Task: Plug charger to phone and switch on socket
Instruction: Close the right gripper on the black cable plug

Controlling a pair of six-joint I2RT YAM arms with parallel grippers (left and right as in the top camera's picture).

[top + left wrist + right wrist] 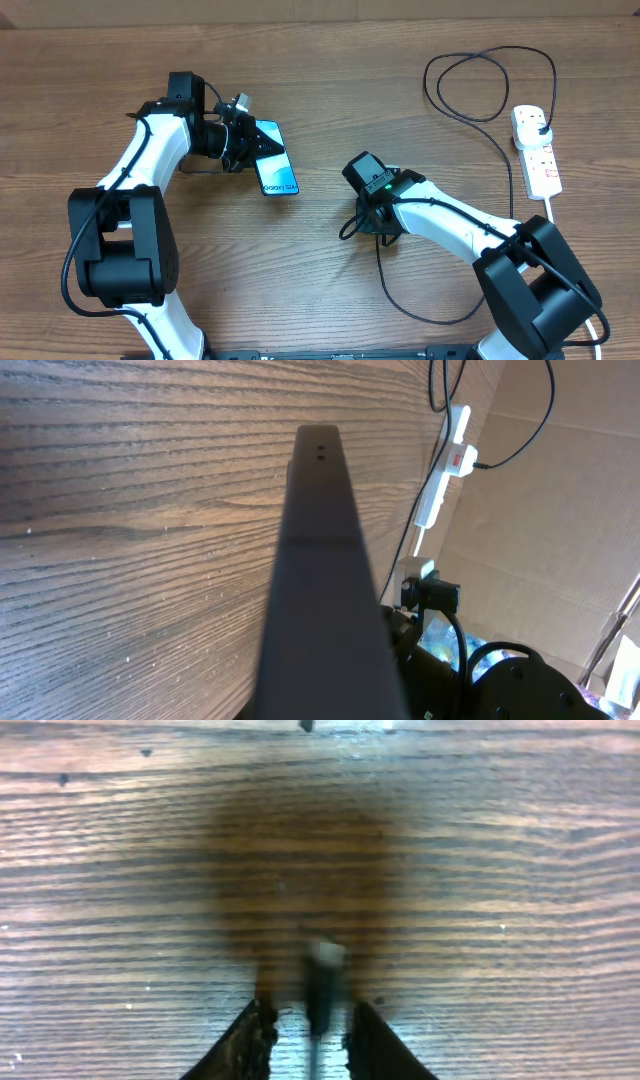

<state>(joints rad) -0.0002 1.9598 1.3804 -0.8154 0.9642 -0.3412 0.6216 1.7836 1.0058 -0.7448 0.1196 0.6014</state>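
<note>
The left gripper [243, 150] is clamped on 1 long side of the phone [277, 170], holding it tilted above the table [330, 80], left of centre, screen facing up. The right gripper [310, 1012] points down at the wood with its 2 fingers [250, 1042] slightly apart. The charger's tip [322, 962] sits blurred between them; I cannot tell whether they pinch it. The black plug [537, 124] sits in the socket [545, 170] at the far right.

Left arm [150, 150] and right arm [450, 215]: white link shells, black joint housings, thin black cables along links. 1 green LED [377, 186] on right wrist.
</note>
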